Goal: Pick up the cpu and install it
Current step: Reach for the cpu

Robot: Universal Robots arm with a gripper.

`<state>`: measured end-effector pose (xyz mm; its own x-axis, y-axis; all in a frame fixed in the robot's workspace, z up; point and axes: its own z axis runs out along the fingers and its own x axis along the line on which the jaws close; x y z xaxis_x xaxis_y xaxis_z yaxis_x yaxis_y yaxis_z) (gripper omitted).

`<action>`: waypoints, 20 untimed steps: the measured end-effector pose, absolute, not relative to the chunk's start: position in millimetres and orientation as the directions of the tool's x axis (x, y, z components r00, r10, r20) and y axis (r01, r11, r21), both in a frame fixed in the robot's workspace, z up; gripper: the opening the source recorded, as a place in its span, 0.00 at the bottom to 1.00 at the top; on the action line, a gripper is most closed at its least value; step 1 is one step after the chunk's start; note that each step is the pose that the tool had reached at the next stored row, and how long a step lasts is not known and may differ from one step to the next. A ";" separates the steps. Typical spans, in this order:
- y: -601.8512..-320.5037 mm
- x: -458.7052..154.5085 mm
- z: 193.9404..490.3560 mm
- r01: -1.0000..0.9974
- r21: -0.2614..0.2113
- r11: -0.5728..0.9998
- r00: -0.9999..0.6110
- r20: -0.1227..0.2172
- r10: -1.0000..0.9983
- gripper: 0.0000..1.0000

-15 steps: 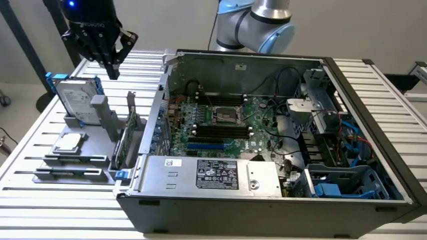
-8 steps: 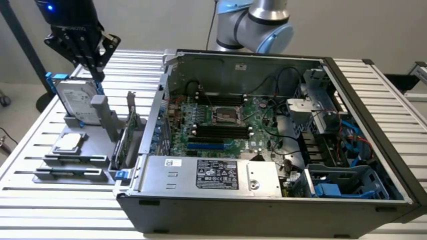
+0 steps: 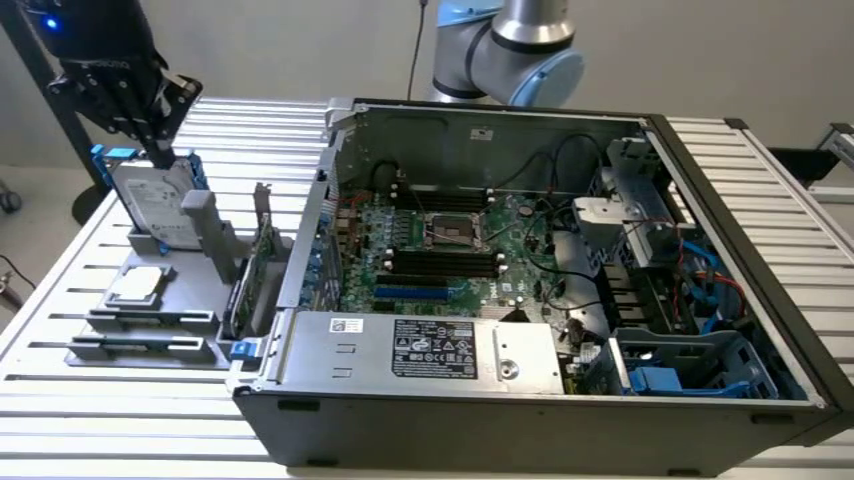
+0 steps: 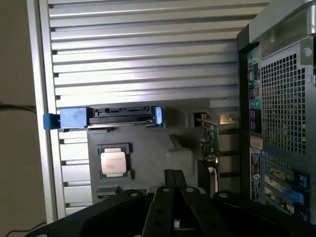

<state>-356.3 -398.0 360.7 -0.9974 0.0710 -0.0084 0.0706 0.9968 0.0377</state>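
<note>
The cpu (image 3: 138,287) is a small square chip with a dull silver top, lying flat in a recess of the grey parts holder (image 3: 100,325) at the exterior view's left. My black gripper (image 3: 162,153) hangs well above that holder, over the upright hard drive, shut with nothing held. In the wrist view the cpu (image 4: 113,162) lies below and a little aside of my gripper (image 4: 173,174), whose fingers (image 4: 167,197) are pressed together. The open socket (image 3: 451,232) sits in the middle of the motherboard inside the open computer case (image 3: 534,410).
A silver hard drive (image 3: 150,205) with blue rails stands upright in the holder just under my gripper. An expansion card (image 3: 254,270) stands between holder and case. The case's rear panel (image 4: 281,98) rises close beside the holder. The slatted metal table (image 3: 80,400) surrounds everything.
</note>
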 end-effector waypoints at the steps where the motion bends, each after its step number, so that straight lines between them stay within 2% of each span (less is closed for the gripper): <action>1: -398.0 -360.8 359.7 0.071 0.037 0.997 -0.997 -0.008 0.071 0.11; 20: -397.6 -434.7 347.3 0.071 0.032 0.997 -0.997 0.003 0.071 0.11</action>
